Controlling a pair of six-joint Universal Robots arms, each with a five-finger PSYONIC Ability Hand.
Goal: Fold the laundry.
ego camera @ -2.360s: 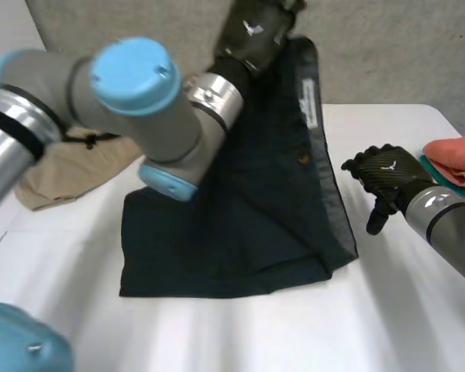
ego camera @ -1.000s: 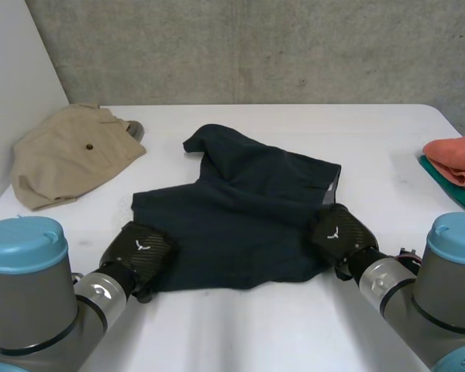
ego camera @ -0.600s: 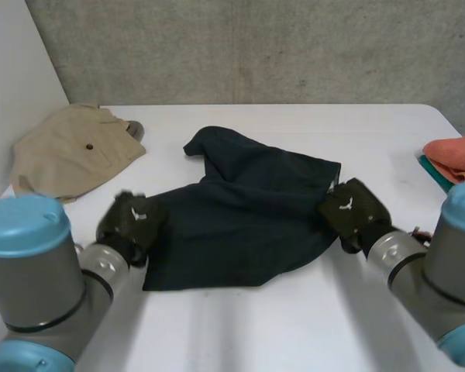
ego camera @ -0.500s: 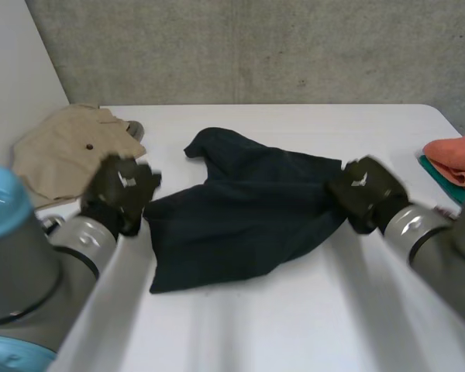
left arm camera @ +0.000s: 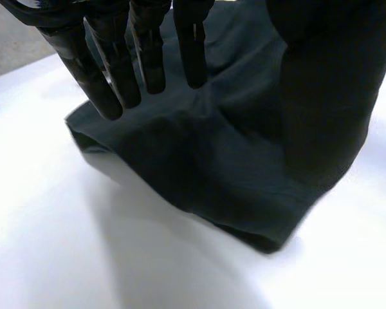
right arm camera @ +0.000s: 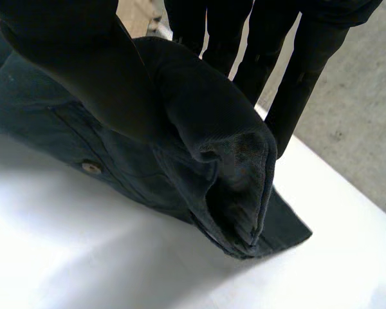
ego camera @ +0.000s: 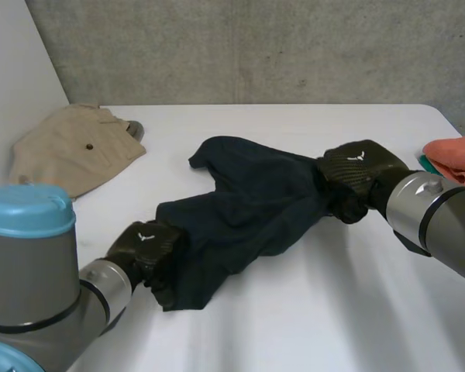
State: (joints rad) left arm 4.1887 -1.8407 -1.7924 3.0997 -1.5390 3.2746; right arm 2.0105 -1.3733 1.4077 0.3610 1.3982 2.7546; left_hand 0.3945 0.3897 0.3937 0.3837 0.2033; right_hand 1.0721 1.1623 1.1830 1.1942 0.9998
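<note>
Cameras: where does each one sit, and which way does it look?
Head view: above and behind the arms, looking down at the table; the left hand and the right hand show.
Left wrist view: on the left wrist, looking along its fingers at the shorts.
Right wrist view: on the right wrist, looking past its fingers at a pinched fold.
All three share the shorts.

left robot hand (ego camera: 147, 246) holds the near corner of the dark shorts (ego camera: 248, 198), right robot hand (ego camera: 355, 172) the far side. tan clothes (ego camera: 70, 147) lie off left.
</note>
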